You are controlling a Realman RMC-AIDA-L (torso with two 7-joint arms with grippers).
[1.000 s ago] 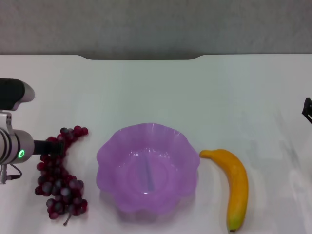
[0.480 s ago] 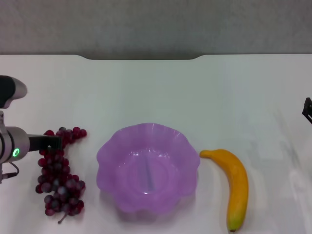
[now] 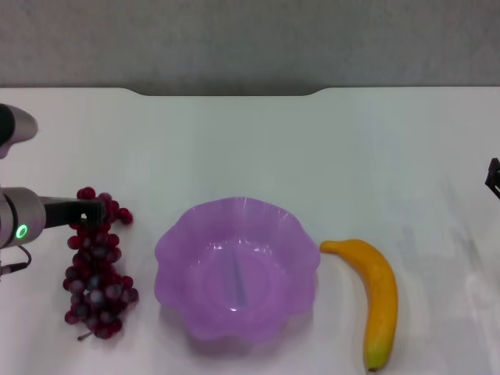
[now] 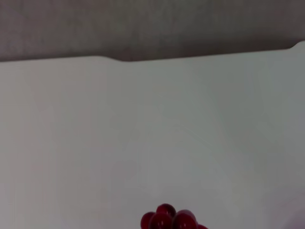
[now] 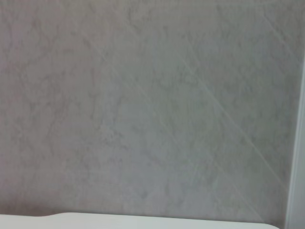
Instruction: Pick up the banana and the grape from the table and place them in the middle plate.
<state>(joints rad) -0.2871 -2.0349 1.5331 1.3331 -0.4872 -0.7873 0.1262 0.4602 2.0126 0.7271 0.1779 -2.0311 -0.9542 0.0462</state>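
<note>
Nearest us, the banana (image 3: 376, 301) lies on the white table (image 3: 258, 141) just right of the purple scalloped plate (image 3: 237, 269), its stem end almost touching the rim. Left of the plate we see the grape bunch (image 3: 95, 266) hanging from the left gripper (image 3: 92, 212), whose dark fingers are closed on the bunch's far end. At the far right edge, only a sliver of the right gripper (image 3: 493, 176) shows; we cannot tell its opening.
</note>
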